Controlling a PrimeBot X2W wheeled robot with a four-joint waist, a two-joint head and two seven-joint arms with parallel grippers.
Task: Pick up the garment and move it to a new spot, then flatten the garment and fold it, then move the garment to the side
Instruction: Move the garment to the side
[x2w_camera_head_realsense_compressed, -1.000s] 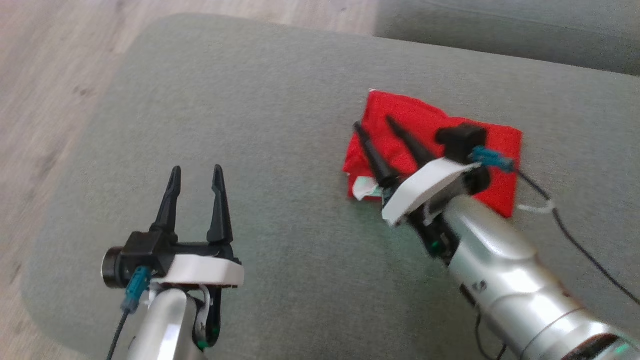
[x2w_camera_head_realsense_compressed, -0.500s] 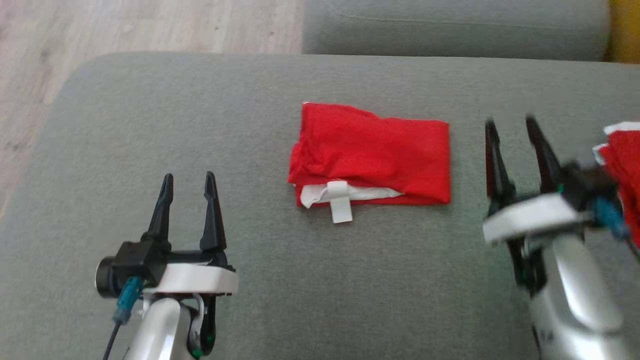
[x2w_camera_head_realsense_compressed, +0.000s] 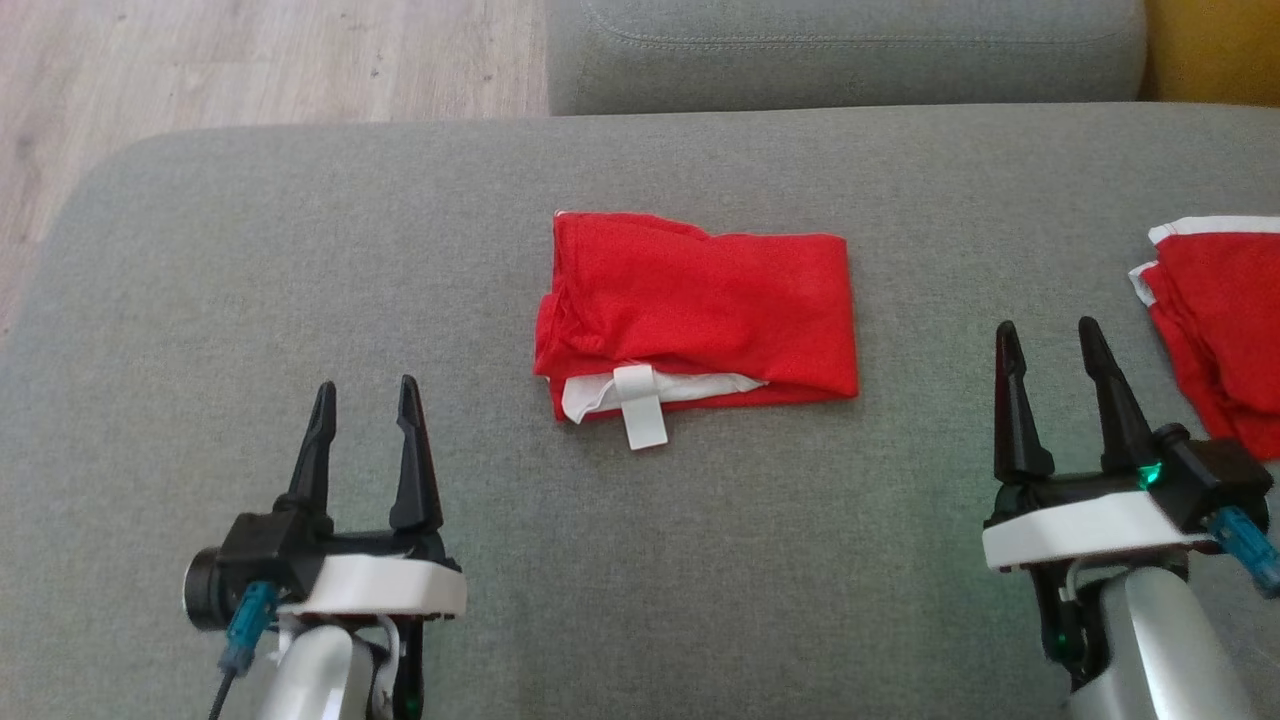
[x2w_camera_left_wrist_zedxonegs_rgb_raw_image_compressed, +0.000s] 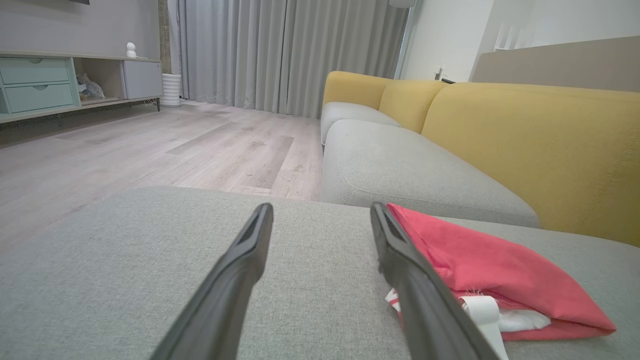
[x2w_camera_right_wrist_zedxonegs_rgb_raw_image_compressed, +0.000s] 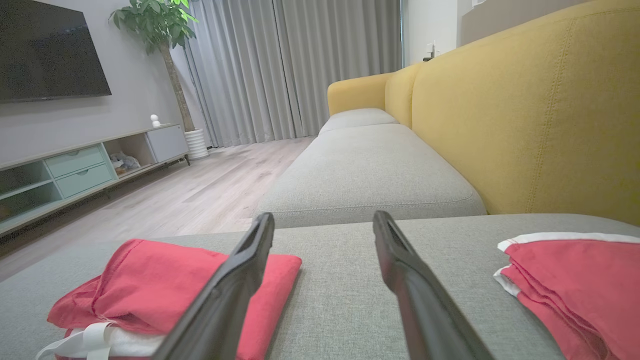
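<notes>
Currently, the folded red fabric garment with white lining (x2w_camera_head_realsense_compressed: 700, 305) lies flat at the centre of the grey upholstered sofa cushion (x2w_camera_head_realsense_compressed: 300, 250), with a white strap (x2w_camera_head_realsense_compressed: 640, 415) protruding from its near edge. The left gripper (x2w_camera_head_realsense_compressed: 366, 385) sits at eight o'clock from it, fingers spread and gripping nothing. The right gripper (x2w_camera_head_realsense_compressed: 1046, 326) sits at four o'clock, likewise spread and empty. A second red white-trimmed cloth (x2w_camera_head_realsense_compressed: 1215, 320) lies at three o'clock, well apart.
</notes>
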